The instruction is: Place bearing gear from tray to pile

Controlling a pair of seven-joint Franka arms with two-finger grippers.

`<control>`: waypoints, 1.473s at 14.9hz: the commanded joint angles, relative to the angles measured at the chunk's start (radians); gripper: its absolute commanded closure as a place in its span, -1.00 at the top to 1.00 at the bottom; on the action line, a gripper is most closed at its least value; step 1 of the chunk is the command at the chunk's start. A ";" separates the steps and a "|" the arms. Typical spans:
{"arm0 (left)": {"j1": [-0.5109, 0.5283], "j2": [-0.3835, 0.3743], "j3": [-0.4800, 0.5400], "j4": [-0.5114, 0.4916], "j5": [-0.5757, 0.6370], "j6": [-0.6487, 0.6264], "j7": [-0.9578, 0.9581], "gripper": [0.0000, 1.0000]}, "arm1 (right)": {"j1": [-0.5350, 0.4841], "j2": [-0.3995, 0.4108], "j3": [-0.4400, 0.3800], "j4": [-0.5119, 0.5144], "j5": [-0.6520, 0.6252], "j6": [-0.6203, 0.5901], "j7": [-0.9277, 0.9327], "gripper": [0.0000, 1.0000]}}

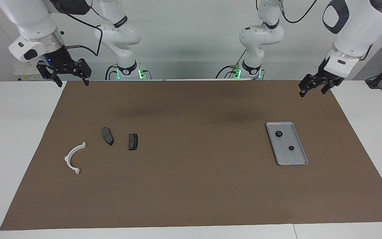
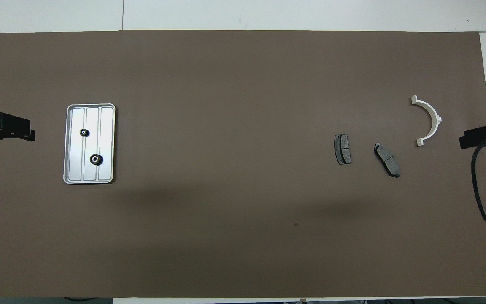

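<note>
At the left of the overhead frame, on the brown mat (image 2: 243,232), lies the tray (image 2: 107,145), a silver-grey rectangle with a low rim and raised ribs running its length. Two small dark bearing gears sit in it, apart from each other: one bearing gear (image 2: 84,132) toward the upper part of the tray, the second gear (image 2: 95,159) lower and a little to its right. In the facing frame the same tray (image 1: 297,158) appears at the right, with the gears at (image 1: 278,134) and (image 1: 290,148).

At the right of the overhead frame, well apart from the tray, lies the pile: a white half-ring bracket (image 2: 430,116) and, lower and to its left, two dark brake pads, one brake pad (image 2: 387,159) tilted and the other pad (image 2: 343,149) nearly upright in the frame.

The left gripper (image 1: 313,89) hangs in the air at the upper right of the facing frame, over the mat's edge near the tray; its fingers look spread and hold nothing. The right gripper (image 1: 71,81) hangs at the upper left of that frame, over the mat's corner, its fingers wide apart and empty.
</note>
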 commanded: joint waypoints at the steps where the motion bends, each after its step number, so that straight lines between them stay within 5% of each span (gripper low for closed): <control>1: 0.017 0.016 -0.015 0.025 0.013 -0.013 0.010 1.00 | -0.006 -0.015 0.000 -0.013 -0.008 0.000 -0.018 1.00; 15: 0.020 0.008 -0.003 0.016 0.018 -0.008 0.001 1.00 | -0.006 -0.015 -0.011 -0.014 -0.008 0.002 -0.025 1.00; 22: 0.040 -0.001 -0.003 -0.169 0.018 0.209 -0.004 1.00 | -0.006 -0.015 -0.011 -0.014 -0.008 0.002 -0.025 1.00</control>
